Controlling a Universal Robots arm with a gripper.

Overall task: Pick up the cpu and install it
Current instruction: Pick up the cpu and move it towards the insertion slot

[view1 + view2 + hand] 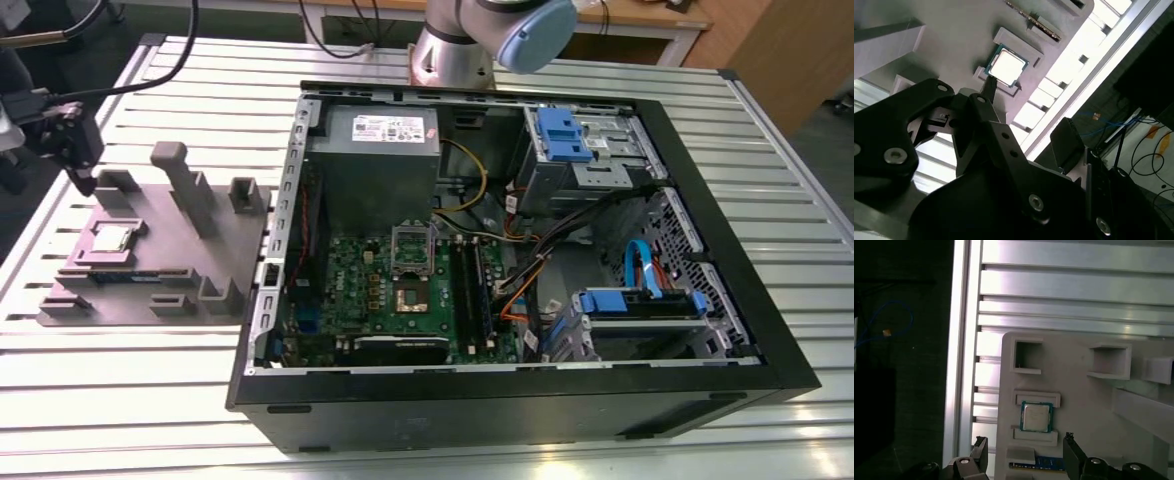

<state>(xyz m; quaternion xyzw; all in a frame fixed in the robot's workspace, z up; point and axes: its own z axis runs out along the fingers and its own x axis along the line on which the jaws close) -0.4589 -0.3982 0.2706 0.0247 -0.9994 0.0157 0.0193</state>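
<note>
The cpu (111, 238), a small square chip with a silver top and a green edge, lies flat in a recess of the grey holder block (174, 265) at the exterior view's left. Both wrist views show the cpu (1035, 417) (1006, 66) seated between two raised lips. My gripper (78, 165) hangs above the block's far left corner, off to one side of the chip and apart from it. In the first wrist view the gripper (1026, 457) stands open, its fingertips (1074, 455) spread wide with nothing between them. The motherboard's socket (410, 293) sits open inside the computer case.
The open black computer case (721, 250) holds a grey power supply (378, 150), memory slots (467, 285), cables and blue drive bays. Tall posts (178, 185) rise from the holder block. A memory stick (1049, 463) lies beside the cpu. The ribbed aluminium table (134, 400) ends near the block.
</note>
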